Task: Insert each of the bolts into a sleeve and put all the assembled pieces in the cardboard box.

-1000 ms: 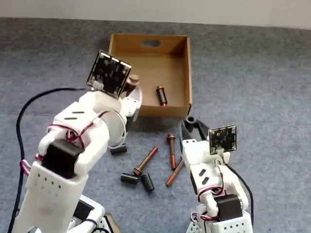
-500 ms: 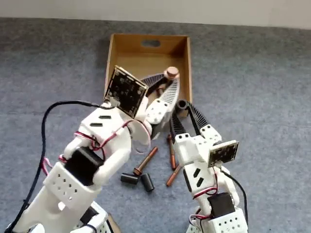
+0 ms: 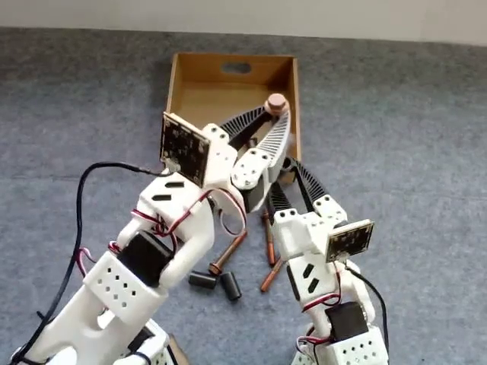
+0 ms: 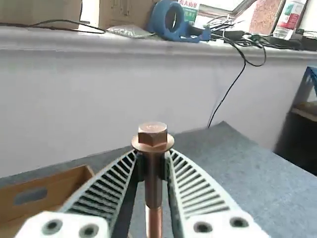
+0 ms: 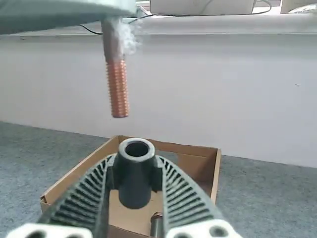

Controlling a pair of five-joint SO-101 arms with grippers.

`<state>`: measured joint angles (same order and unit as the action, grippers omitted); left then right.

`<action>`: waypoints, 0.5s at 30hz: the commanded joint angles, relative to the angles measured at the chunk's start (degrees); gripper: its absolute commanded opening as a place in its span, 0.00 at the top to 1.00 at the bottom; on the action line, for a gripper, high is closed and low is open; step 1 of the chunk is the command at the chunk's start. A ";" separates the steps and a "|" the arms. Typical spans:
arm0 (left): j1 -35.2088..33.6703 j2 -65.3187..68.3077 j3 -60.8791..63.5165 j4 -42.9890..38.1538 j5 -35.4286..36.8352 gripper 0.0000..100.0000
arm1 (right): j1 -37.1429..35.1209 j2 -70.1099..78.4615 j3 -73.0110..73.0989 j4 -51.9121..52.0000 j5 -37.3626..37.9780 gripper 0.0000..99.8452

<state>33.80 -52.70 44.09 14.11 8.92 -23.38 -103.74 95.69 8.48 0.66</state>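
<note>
My left gripper (image 4: 154,161) clamps the bolt (image 4: 153,141) under its head, shank vertical and threads down, near the cardboard box (image 3: 228,80), while my right gripper (image 5: 134,163) holds the sleeve (image 5: 135,181) bore-up just below, slightly off the bolt's axis.

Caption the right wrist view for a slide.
Right claw holds a sleeve, mouth up, below the threaded bolt.

The right gripper (image 5: 134,166) clamps a dark sleeve (image 5: 133,184) upright, bore facing up, while a copper bolt (image 5: 118,89) hangs threaded end down above it, not touching, with the box (image 5: 200,159) on grey carpet (image 5: 267,198) behind.
</note>
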 commanded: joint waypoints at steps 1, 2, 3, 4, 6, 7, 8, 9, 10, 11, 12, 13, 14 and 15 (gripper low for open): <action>2.51 -0.66 -0.31 -2.02 0.44 0.99 | -0.31 -0.84 6.55 -1.36 -0.26 0.99; 2.68 -0.66 -0.22 -2.02 0.44 0.99 | -0.31 -0.84 6.64 -1.36 -0.26 0.99; 2.68 -0.66 -0.22 -2.02 0.44 0.99 | -0.31 -0.84 6.64 -1.36 -0.26 0.99; 2.51 -0.22 -0.22 -2.02 0.44 0.99 | -0.31 -0.84 6.64 -1.36 -0.26 0.99; 2.15 1.63 -0.22 -1.93 0.44 0.99 | -0.31 -0.84 6.64 -1.36 -0.26 0.99; 1.89 2.77 -0.22 -1.93 0.44 0.99 | -0.31 -0.84 6.64 -1.36 -0.26 0.99; 1.27 3.74 -0.22 -1.93 0.44 0.99 | -0.31 -0.84 6.64 -1.36 -0.26 0.99; 0.92 4.53 -0.22 -1.93 0.44 0.99 | -0.31 -0.84 6.64 -1.36 -0.26 0.99; 0.57 5.23 -0.57 -1.93 0.44 0.99 | -0.31 -0.84 6.64 -1.36 -0.26 0.99; 0.57 5.49 -0.75 -2.29 0.44 0.99 | -0.31 -0.84 6.64 -1.36 -0.26 0.99; 0.57 5.41 -0.75 -2.29 0.44 0.99 | -0.31 -0.84 6.64 -1.27 -0.26 0.99; 0.57 5.14 -0.75 -2.29 0.44 0.99 | -0.31 -0.84 6.64 -1.27 -0.26 0.99; 0.75 4.88 -0.75 -2.29 0.44 0.99 | -0.31 -0.84 6.64 -1.27 -0.26 0.99; 0.84 4.62 -0.75 -2.29 0.44 0.99 | -0.31 -0.84 6.64 -1.27 -0.26 0.99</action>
<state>35.30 -47.52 44.35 13.23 9.19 -23.30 -103.65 95.69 8.48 0.66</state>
